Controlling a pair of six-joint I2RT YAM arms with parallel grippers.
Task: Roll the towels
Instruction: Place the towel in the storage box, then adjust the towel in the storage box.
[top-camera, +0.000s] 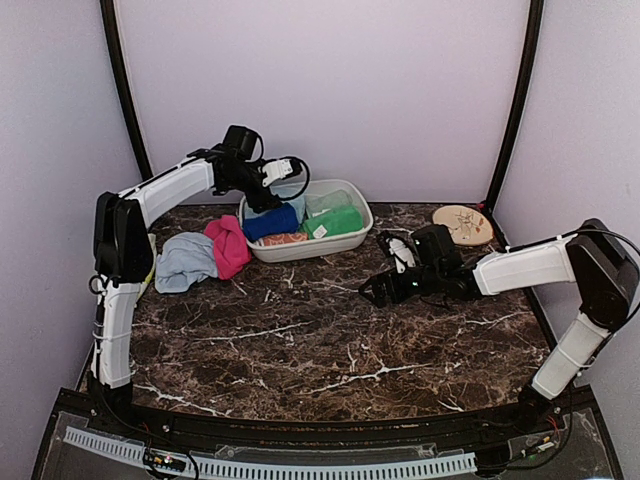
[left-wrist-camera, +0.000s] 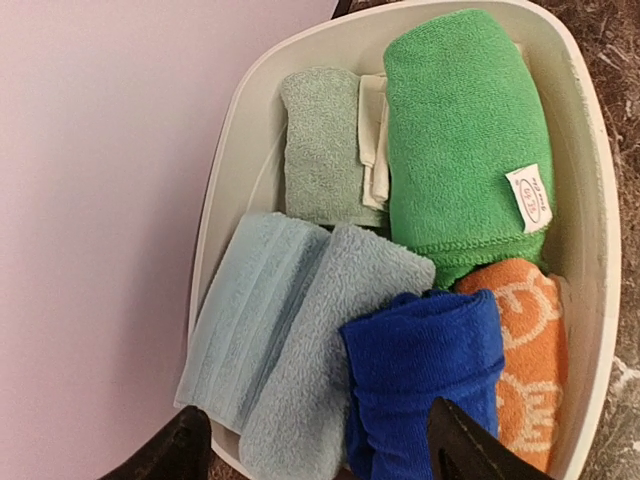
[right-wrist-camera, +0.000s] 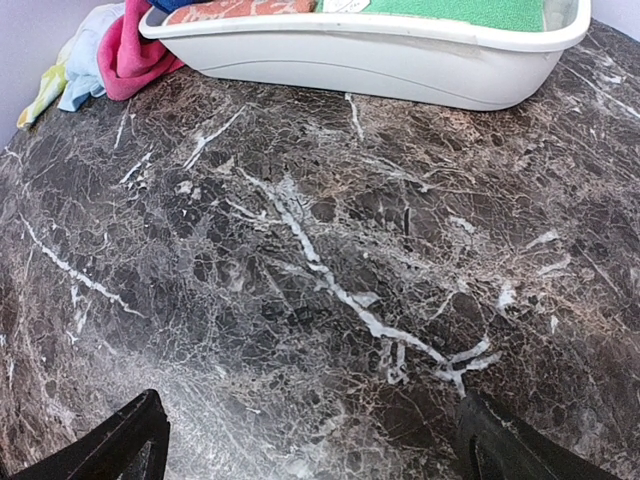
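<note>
Several rolled towels lie in the white tub (left-wrist-camera: 590, 250): a royal blue one (left-wrist-camera: 425, 365), a bright green one (left-wrist-camera: 465, 130), a sage green one (left-wrist-camera: 320, 145), an orange patterned one (left-wrist-camera: 525, 350) and a pale blue one (left-wrist-camera: 290, 330). My left gripper (left-wrist-camera: 318, 410) hangs open over the tub's left end, above the pale blue and royal blue towels, gripping nothing. In the top view it is at the tub's back left (top-camera: 265, 200). A pink towel (top-camera: 228, 245) and a pale blue towel (top-camera: 185, 262) lie crumpled left of the tub. My right gripper (top-camera: 372, 291) stands open and empty just above the marble.
A round tan patterned plate (top-camera: 463, 224) lies at the back right. The right wrist view shows the tub's near wall (right-wrist-camera: 400, 60) ahead, the pink towel (right-wrist-camera: 135, 50) at its left and bare marble (right-wrist-camera: 320, 260) under the open fingers. Lilac walls close in the back and sides.
</note>
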